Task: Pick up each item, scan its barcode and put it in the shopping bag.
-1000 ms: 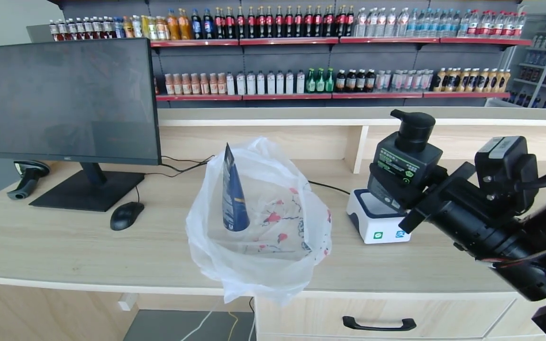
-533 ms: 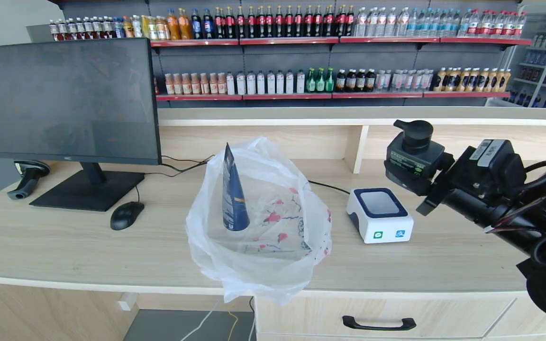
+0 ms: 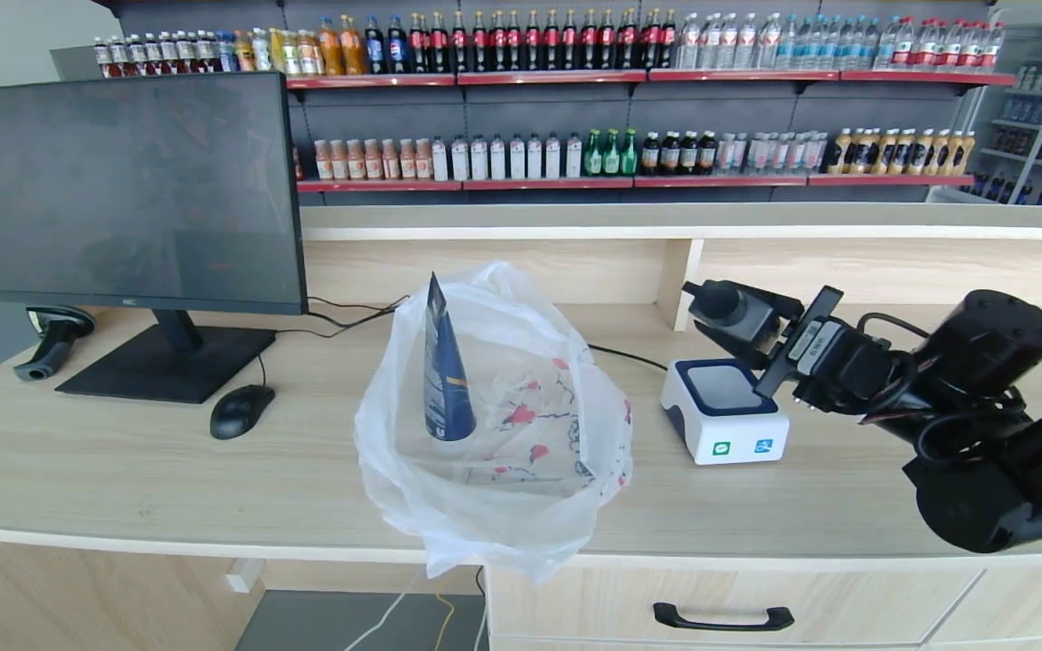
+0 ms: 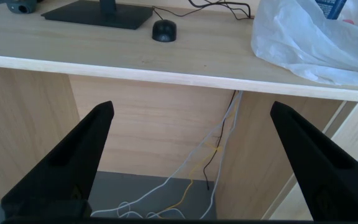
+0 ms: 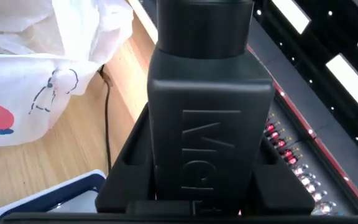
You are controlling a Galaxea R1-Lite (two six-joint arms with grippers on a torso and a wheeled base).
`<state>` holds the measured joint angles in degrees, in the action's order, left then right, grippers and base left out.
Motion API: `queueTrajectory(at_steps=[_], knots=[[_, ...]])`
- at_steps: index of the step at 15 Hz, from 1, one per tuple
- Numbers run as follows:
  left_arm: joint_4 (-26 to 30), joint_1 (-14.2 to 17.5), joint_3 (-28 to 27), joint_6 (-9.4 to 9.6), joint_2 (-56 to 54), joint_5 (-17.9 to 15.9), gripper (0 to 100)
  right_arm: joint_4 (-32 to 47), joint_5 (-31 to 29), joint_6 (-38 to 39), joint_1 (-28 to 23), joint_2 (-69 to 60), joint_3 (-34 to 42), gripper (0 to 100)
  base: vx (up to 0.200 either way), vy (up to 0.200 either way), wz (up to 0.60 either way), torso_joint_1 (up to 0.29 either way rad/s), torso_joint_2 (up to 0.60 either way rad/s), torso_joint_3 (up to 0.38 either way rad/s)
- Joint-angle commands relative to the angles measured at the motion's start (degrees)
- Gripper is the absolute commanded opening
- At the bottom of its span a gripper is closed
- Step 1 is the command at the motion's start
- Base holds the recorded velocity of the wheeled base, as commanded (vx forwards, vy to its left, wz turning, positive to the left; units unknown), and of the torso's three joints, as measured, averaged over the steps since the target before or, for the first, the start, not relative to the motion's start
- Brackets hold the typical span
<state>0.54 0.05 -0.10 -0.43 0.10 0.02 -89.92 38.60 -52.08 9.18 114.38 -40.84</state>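
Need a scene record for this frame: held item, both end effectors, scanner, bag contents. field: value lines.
held item: dark pump bottle, tipped on its side
right end effector: shut on the bottle, just above the scanner
left end effector: open, low in front of the counter
shopping bag: open on the counter, to the robot's left of the scanner
in bag: blue tube, standing cap-down
bottle status: not yet bagged

The wooden counter (image 3: pixel 168 479) carried five things.
A white barcode scanner (image 3: pixel 725 423) sat on it; just left of it stood the shopping bag (image 3: pixel 521 488), farther left a black mouse (image 3: pixel 241 410), then the monitor (image 3: pixel 127 190) on its stand, and farthest off a handheld reader (image 3: pixel 55 339).
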Motion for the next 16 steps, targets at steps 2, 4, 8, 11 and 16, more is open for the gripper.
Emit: queueTrajectory(at_steps=[2,4,8,11,16], knots=[[-0.01,0.04,0.01,-0.01,-0.01,0.06,100,-0.08,2.19,-3.29,0.05,1.54,1.73,0,0.000,0.000,0.00,0.000,0.00,0.000],[-0.01,0.04,0.01,-0.01,-0.01,0.06,100,-0.08,4.73,-5.67,-0.74,1.98,1.73,0,0.000,0.000,0.00,0.000,0.00,0.000],[-0.01,0.04,0.01,-0.01,-0.01,0.06,100,-0.08,7.28,-6.72,-1.18,3.30,1.46,0,0.000,0.000,0.00,0.000,0.00,0.000],[-0.01,0.04,0.01,-0.01,-0.01,-0.02,100,-0.08,7.55,-6.81,-1.36,3.56,1.29,0,0.000,0.000,0.00,0.000,0.00,0.000],[-0.01,0.04,0.01,-0.01,-0.01,-0.02,100,-0.08,8.07,-9.53,-1.36,5.59,1.20,0,0.000,0.000,0.00,0.000,0.00,0.000]])
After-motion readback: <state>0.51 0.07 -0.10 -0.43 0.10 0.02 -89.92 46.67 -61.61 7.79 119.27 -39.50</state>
